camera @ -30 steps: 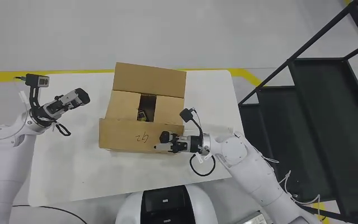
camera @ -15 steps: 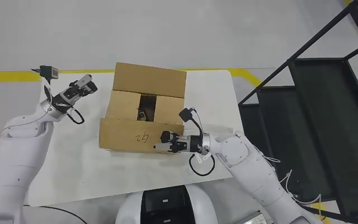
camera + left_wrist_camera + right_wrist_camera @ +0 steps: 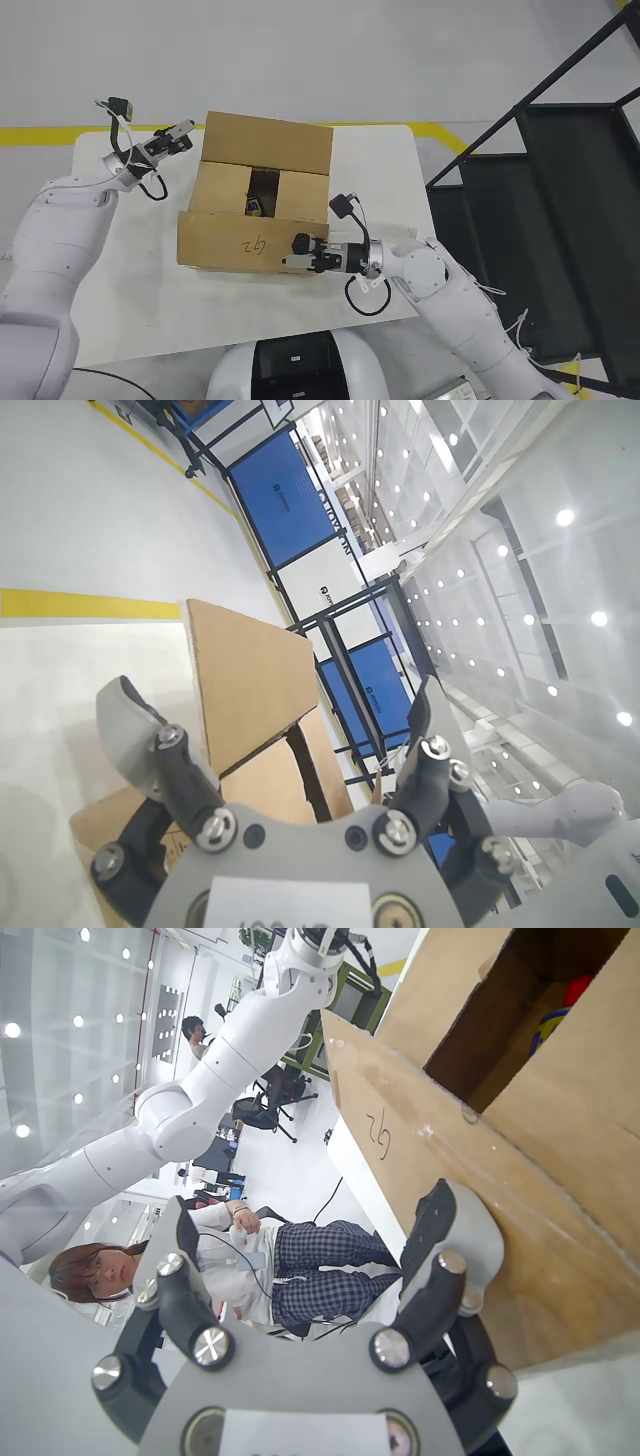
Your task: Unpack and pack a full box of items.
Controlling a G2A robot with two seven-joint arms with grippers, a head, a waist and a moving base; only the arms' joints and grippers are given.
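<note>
A brown cardboard box stands mid-table with its flaps spread and a narrow gap showing items inside. In the right wrist view a red and blue-yellow item lies in that gap. My left gripper hovers open at the left corner of the far flap, apart from it; the left wrist view shows this gripper with that flap ahead. At the right end of the near flap sits my right gripper, open, with one finger against the flap's outer face.
The white table has free room left of and in front of the box. Black metal stairs stand past the table's right edge. A yellow floor line runs behind the table.
My left arm has swung from the table's left side up and toward the box's far flap corner. The right gripper has stayed at the near flap, shifting only slightly.
</note>
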